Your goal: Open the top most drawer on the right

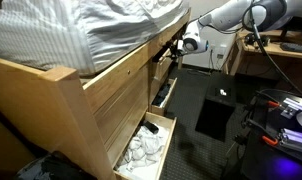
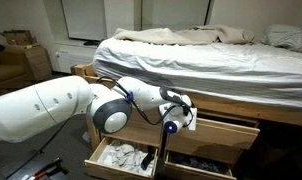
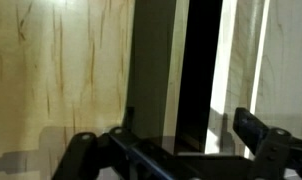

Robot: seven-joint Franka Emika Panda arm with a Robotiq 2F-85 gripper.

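The bed frame holds wooden drawers under the mattress. The top drawer on the right (image 2: 229, 128) stands slightly pulled out, and its edge shows as a pale wooden strip (image 3: 223, 70) beside a dark gap in the wrist view. My gripper (image 2: 181, 105) is at that drawer's left end, just under the mattress edge, and shows too in an exterior view (image 1: 172, 50). In the wrist view the gripper (image 3: 191, 135) is open, its two fingers (image 3: 253, 128) wide apart across the dark gap. Whether a finger touches the wood cannot be told.
A lower drawer (image 2: 119, 158) is pulled out and full of pale clothes (image 1: 143, 148). Another lower drawer (image 2: 196, 164) beside it is open too. The mattress with bedding (image 2: 211, 55) overhangs the drawers. A desk with cables (image 1: 281, 50) stands across the dark floor.
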